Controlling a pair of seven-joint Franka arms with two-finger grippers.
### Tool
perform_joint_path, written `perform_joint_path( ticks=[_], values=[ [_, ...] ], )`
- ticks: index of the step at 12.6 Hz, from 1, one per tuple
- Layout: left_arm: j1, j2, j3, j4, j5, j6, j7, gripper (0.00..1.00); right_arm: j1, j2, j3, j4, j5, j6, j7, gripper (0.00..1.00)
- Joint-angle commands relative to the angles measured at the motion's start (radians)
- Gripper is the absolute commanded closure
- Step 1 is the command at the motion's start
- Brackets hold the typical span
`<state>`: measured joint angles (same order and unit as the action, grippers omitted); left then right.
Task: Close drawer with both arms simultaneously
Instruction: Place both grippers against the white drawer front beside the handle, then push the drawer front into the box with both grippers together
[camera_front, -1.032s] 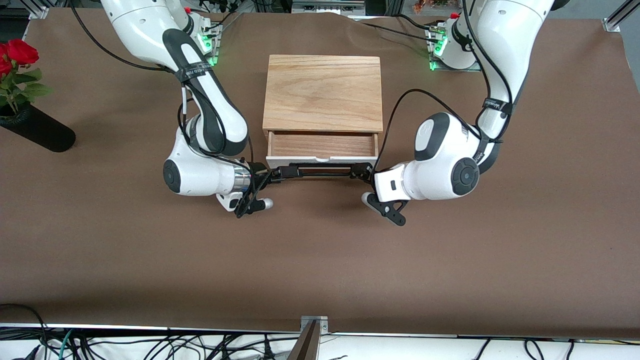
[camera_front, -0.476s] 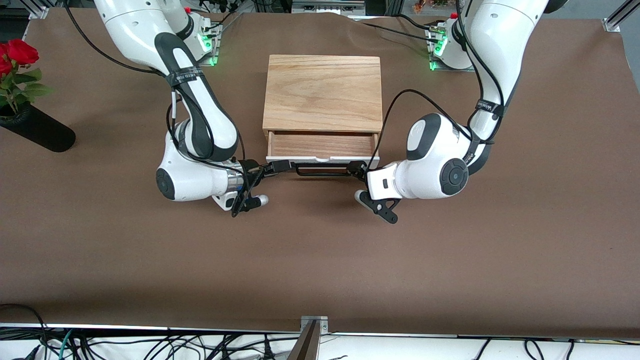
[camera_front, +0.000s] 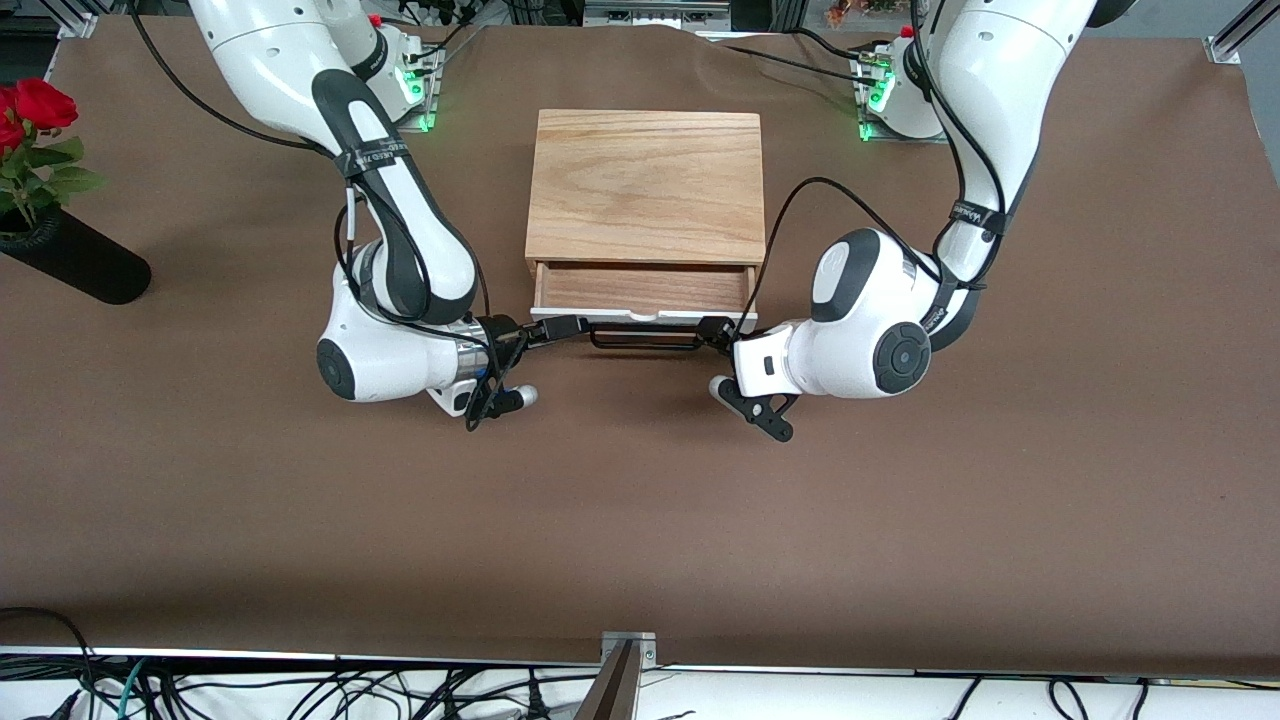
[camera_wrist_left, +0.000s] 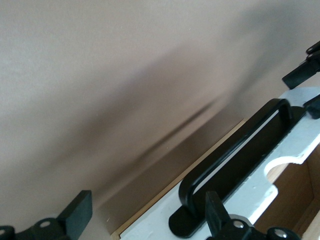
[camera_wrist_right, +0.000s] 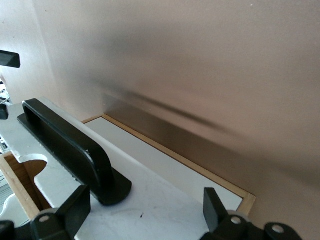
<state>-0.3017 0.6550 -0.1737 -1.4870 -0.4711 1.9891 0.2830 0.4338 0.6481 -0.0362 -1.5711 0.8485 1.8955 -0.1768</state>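
Nearest the front camera lies bare brown table (camera_front: 640, 540). Farther from the camera, the two grippers meet the drawer (camera_front: 643, 290) at its white front panel (camera_front: 640, 317). The right gripper (camera_front: 560, 327) reaches in from the right arm's end of the table. The left gripper (camera_front: 715, 333) comes in from the left arm's end. Each sits at one end of the black handle (camera_front: 645, 340), so a push would likely load both sides evenly and keep the drawer from skewing.

Both grippers are spread wide, grasping nothing. In the right wrist view, the handle (camera_wrist_right: 70, 150) and panel (camera_wrist_right: 150, 200) lie in the gap between the parted fingers (camera_wrist_right: 75, 210). In the left wrist view, one finger (camera_wrist_left: 217, 215) sits in front of the handle's foot (camera_wrist_left: 187, 222), the other well apart over the table. This looks like a pose for pushing, not gripping.

The drawer is partly out; a strip of its wood floor shows between the panel and the box (camera_front: 645, 185). The box sits mid-table between the two arm bases. Closing appears under way but unfinished.

At the right arm's end of the table, a black vase (camera_front: 75, 262) of red roses (camera_front: 35, 105) stands well apart.
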Motion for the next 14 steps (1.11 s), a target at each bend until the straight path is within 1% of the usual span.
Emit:
perform_joint_path(
  ticks=[1, 2, 5, 8, 10, 12, 14],
  values=[
    [0.000, -0.029, 0.003, -0.039, -0.032, -0.029, -0.017, 0.00, -0.001, -0.013, 0.001, -0.018, 0.007, -0.027, -0.020, 0.00],
    [0.001, -0.035, 0.003, -0.041, -0.032, -0.050, -0.047, 0.00, -0.001, -0.012, 0.001, -0.018, 0.006, -0.032, -0.018, 0.00],
    [0.004, -0.035, 0.003, -0.047, -0.035, -0.084, -0.053, 0.00, -0.001, -0.013, -0.001, -0.032, 0.007, -0.062, -0.016, 0.00],
    [0.007, -0.035, 0.003, -0.052, -0.035, -0.093, -0.053, 0.00, -0.001, -0.019, -0.001, -0.044, 0.007, -0.090, -0.007, 0.00],
    [0.007, -0.034, 0.003, -0.053, -0.035, -0.140, -0.053, 0.00, -0.001, -0.019, -0.001, -0.058, 0.007, -0.105, -0.004, 0.00],
    [0.019, -0.032, 0.003, -0.055, -0.066, -0.171, -0.053, 0.00, -0.001, -0.027, 0.001, -0.081, 0.007, -0.107, -0.003, 0.00],
    [0.024, -0.040, 0.003, -0.078, -0.092, -0.188, -0.056, 0.00, -0.001, -0.039, 0.001, -0.112, 0.009, -0.107, -0.003, 0.00]
  ],
)
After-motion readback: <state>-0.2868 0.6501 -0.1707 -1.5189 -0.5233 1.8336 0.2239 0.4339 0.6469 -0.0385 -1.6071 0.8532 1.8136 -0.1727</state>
